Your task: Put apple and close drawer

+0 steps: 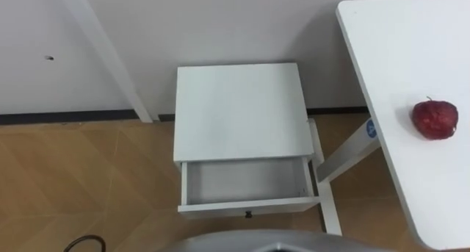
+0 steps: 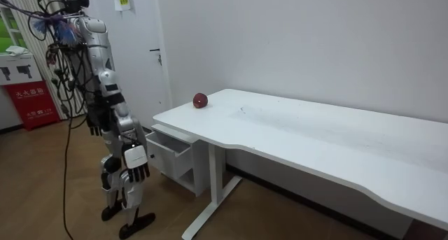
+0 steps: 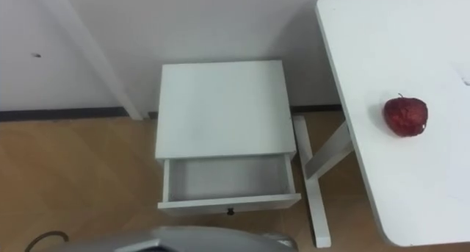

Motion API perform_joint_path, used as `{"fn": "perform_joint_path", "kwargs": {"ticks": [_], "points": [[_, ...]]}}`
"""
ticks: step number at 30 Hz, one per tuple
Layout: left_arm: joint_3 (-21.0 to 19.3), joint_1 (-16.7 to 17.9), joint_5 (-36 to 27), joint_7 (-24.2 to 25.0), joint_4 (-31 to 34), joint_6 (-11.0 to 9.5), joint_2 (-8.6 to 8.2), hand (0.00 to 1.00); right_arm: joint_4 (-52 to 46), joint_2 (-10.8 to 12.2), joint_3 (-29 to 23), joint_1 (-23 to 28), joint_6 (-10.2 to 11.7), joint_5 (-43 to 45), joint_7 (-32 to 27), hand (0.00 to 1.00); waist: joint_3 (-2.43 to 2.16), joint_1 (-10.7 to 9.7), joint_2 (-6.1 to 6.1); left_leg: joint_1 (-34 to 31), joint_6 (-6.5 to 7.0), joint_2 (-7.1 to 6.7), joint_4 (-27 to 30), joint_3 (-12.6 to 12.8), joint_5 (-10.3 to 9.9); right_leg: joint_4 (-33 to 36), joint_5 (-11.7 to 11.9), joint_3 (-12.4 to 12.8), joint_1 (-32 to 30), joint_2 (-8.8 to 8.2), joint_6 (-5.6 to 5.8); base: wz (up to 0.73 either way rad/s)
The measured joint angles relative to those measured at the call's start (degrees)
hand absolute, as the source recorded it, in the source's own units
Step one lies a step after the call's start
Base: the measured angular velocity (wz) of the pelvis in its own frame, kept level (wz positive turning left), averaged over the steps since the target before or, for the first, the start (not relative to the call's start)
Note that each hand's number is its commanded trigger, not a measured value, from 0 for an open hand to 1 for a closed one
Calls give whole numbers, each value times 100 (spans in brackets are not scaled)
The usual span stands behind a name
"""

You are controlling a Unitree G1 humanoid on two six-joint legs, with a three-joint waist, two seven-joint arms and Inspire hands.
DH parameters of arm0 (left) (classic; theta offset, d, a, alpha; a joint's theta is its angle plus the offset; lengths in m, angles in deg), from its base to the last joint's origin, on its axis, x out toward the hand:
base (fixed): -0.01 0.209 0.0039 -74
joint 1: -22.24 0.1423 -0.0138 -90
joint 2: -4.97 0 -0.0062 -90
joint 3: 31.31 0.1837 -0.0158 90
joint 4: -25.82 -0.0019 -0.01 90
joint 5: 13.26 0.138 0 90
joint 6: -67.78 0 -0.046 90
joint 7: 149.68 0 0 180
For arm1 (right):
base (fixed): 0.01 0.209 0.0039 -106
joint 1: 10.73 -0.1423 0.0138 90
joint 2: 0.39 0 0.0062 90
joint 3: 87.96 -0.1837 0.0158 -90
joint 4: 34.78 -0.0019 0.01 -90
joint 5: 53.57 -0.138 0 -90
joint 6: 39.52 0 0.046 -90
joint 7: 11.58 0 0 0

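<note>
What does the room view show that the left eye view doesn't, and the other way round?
Room view: the robot standing before the drawer, right hand hanging open at its side. Left eye view: the drawer's inside and front knob from above. Both: the apple on the table, the drawer pulled open.

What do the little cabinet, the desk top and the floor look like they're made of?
Cabinet and drawer: smooth matte white flat panels, likely painted or laminated board. Desk top: the same even white, with a rounded corner, probably laminate. Floor: brown wood grain in angled planks, real wood or wood-look laminate; I cannot tell which.
</note>
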Motion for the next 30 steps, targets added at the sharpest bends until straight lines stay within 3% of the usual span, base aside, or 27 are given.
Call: {"fn": "perform_joint_path", "kwargs": {"ticks": [2, 3, 6, 9, 14, 19, 25, 30], "points": [[-223, 28, 1, 3, 0, -3, -2, 0, 11, 4, -257, 57, 0, -281, -85, 0, -22, -57, 47, 7, 6, 2, -3, 3, -9, 25, 0, -4, 5, -6, 0, 0], [-424, 61, -1, 2, 3, -19, -6, 0, 7, 6, -544, 90, 4, -609, -179, 0, 3, -102, 8, 21, 7, -2, -12, 16, -8, 57, -7, 7, 10, 5, 4, -9], [-853, 165, -3, -97, 4, -59, -9, 0, -30, 8, -1312, 144, 170, -2223, -391, 0, 9, -197, 0, 87, 6, 1, -16, 139, -10, 82, -26, 121, 14, 5, 5, -17], [-1032, 243, -17, -150, 3, -133, -5, 0, -68, 6, -1949, 147, 287, -3509, -471, 0, -3, -347, -26, 98, 14, 10, -19, 142, -59, 91, -46, 142, 10, 13, 16, -2], [-1352, 413, -125, -221, 2, -245, 4, 0, -78, 0, -2674, 115, 466, -4896, -789, 0, -70, -420, -111, 133, 18, 8, -5, 248, -64, 107, -44, 169, 12, 15, 21, -8], [-1400, 451, -314, -277, 2, -271, 48, 0, -267, -4, -3379, 103, 664, -6393, -1284, 0, -75, -602, -128, 117, 21, 8, 1, 267, -67, 136, -50, 165, -11, 7, 25, 1], [-1401, 447, -335, -277, 22, -447, 118, 0, -1039, -11, -3524, 212, 1064, -6755, -1826, 0, -73, -676, -135, 122, 24, 8, 1, 320, -70, 248, -79, 301, -126, 15, 24, -9], [-1405, 638, -333, -276, 261, -482, 134, 0, -1974, -65, -3699, 168, 1181, -6765, -2459, 0, -76, -661, -166, 88, 24, 11, 4, 471, -69, 383, -72, 432, -291, 23, 20, -19]]}}
